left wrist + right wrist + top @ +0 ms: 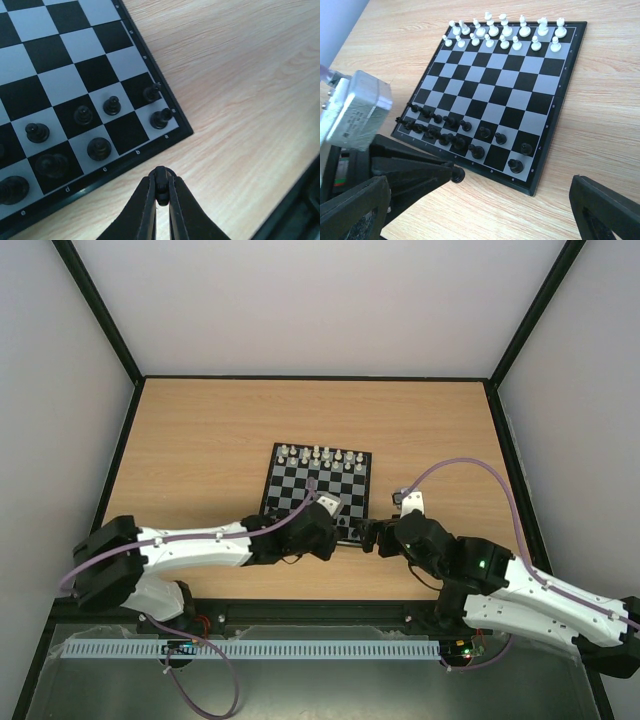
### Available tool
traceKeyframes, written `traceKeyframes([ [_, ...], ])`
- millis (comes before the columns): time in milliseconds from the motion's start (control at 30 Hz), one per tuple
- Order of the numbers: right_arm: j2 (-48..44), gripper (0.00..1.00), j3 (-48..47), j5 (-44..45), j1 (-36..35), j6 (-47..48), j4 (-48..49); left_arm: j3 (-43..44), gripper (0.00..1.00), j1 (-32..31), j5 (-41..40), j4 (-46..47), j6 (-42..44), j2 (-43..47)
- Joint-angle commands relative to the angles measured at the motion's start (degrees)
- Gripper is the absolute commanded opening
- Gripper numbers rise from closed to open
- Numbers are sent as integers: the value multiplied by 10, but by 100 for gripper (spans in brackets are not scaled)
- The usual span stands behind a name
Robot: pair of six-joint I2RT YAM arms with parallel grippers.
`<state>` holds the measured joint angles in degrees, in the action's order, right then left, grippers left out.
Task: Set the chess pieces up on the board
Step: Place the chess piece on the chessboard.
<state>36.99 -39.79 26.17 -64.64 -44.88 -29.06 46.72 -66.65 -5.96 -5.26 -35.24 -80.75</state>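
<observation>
Wood-grain laminate counter (200,440), pale, with dark trim at its edges. White walls (320,300) and black frame struts (100,310) enclose it. The board (300,488) sits mid-counter, slightly skewed. Readable text: file letters along the board's near rim; the left wrist view gives b, d and e, while the rank marks down the side are too blurred. All but one of the black pieces (476,151) stand on the two near rows, the white pieces (524,29) on the two far rows. The left gripper (161,186) is closed on a black chess piece, over bare counter just off the near rim by the b file. A silver module (357,110) behind it carries print, unreadable. The right gripper (480,185) is wide open near the board's near-right corner.
</observation>
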Motion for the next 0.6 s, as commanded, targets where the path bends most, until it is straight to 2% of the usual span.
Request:
traceKeyframes([
  [0, -5, 99, -10, 25, -3, -13, -25, 33, 2, -15, -88, -21, 9, -44],
  [133, -11, 99, -9, 21, -4, -10, -23, 54, 2, -24, -145, -24, 7, -82],
  [567, -15, 99, -4, 7, -4, -2, -15, 40, 2, -24, -172, 58, 21, -138],
])
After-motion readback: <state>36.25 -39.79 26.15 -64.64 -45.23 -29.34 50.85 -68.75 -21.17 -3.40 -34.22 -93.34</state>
